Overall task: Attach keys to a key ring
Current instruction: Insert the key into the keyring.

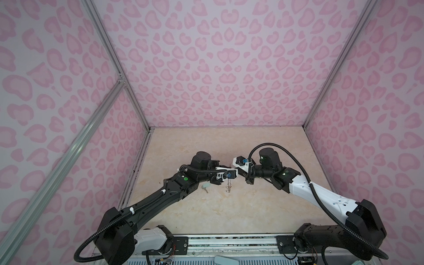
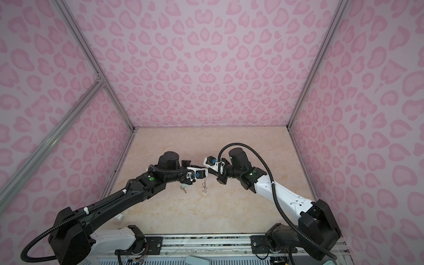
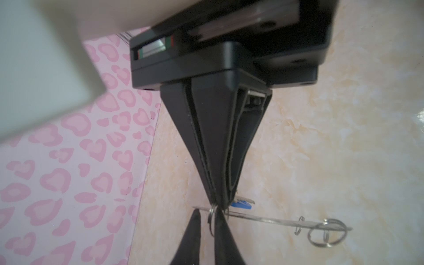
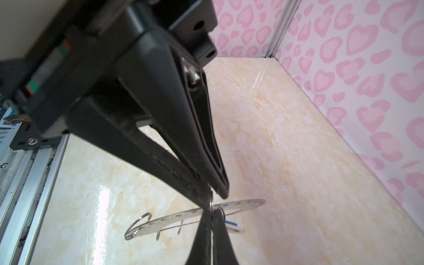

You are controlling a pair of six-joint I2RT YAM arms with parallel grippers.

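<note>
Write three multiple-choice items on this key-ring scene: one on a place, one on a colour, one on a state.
1. Where is the mint green key?
A. Lying on the table
B. Held up in the air
C. Out of sight

2. What colour is the head of the key at the tip of the right gripper?
A. Red
B. Blue
C. Yellow

3. How do the right gripper's jaws stand?
A. Wide apart
B. Hidden from every view
C. Shut

Answers:
1 A: in both top views it lies flat on the table.
2 B: the blue key pokes out beside the fingertips in the left wrist view.
3 C: the fingers meet at their tips in the left wrist view.
</note>
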